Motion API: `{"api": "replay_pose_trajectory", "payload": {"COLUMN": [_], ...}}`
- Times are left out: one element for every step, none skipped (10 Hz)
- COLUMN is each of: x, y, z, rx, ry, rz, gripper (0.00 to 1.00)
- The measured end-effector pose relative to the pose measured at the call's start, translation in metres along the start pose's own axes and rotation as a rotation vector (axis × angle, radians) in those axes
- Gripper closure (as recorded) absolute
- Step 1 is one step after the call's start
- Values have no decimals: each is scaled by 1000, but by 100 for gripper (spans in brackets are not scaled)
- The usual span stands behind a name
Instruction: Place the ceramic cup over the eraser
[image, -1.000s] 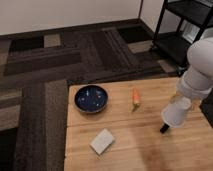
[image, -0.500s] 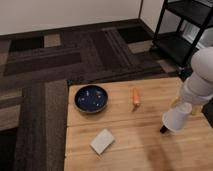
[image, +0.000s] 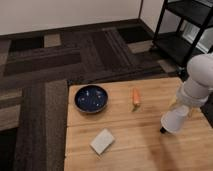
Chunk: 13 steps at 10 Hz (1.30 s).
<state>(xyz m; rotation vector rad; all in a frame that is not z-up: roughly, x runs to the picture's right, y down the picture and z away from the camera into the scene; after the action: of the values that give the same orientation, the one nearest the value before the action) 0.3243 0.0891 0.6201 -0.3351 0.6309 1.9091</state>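
Note:
The white ceramic cup (image: 174, 120) is at the right side of the wooden table (image: 130, 145), tilted, with its wide end down and to the left. My gripper (image: 183, 108), at the end of the white arm (image: 200, 80), is shut on the cup's upper part. A small black end of the eraser (image: 162, 131) pokes out at the cup's lower left edge. The cup hides the rest of the eraser.
A dark blue bowl (image: 91, 98) stands at the table's back left. An orange carrot (image: 135, 96) lies at the back middle. A pale grey block (image: 102, 141) lies near the front. A black metal shelf (image: 182, 30) stands behind at the right, on patterned carpet.
My gripper has lowered the cup a little toward the table over the eraser. Less of the eraser shows now. Bowl, carrot and block have not moved.

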Motion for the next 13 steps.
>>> {"api": "replay_pose_trajectory", "payload": {"x": [-1,0,0,0,1,1,2,3,3,4,3,3,2], "y": [2,2,2,2,1,0,1,2,3,5,7,8,9], "z": [8,14,23,26,31,37,41,46,52,58,60,65,68], "rx": [-6,-11,-14,-18,-22,-27,-33,-38,-43,-49,-52,-55,-54], "ry": [1,4,11,11,14,16,20,25,31,37,39,45,46], "rz": [-19,-29,-38,-42,-45,-49,-55,-61,-66,-73,-76,-82,-88], "gripper": [100,100,100,100,100,100,100,100,100,100,100,100,100]}}
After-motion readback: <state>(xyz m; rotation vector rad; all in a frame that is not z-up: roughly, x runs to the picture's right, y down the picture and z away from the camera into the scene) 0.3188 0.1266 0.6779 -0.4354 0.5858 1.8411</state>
